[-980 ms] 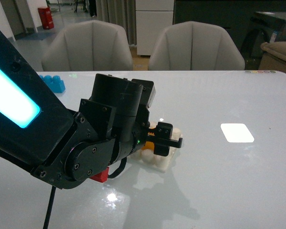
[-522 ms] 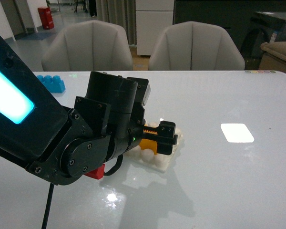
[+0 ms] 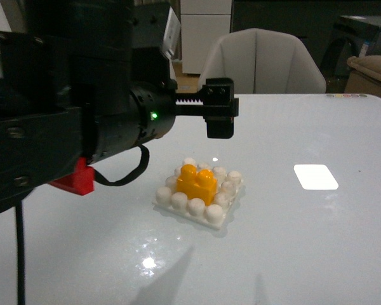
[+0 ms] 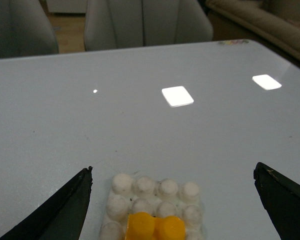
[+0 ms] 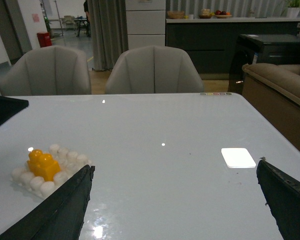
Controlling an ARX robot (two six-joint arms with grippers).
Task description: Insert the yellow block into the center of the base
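The yellow block [image 3: 197,182] sits on the middle studs of the white base [image 3: 213,212], which lies flat on the table. My left gripper [image 3: 220,117] is open and empty, raised well above the base and clear of the block. In the left wrist view the base [image 4: 176,191] and the block [image 4: 155,227] lie below, between the spread fingertips [image 4: 75,200]. In the right wrist view my right gripper [image 5: 174,200] is open and empty over bare table, with the block [image 5: 42,164] and the base [image 5: 24,179] off to one side.
The left arm's dark body [image 3: 70,101] fills the left of the front view, with a red part [image 3: 76,180] on it. Two grey chairs [image 5: 152,70] stand behind the table's far edge. Bright light patches [image 3: 315,176] reflect on the glossy white tabletop.
My left gripper has let go of the yellow block and risen from the base, leaving the block seated on it. The blue brick at the far left is now hidden by the arm.
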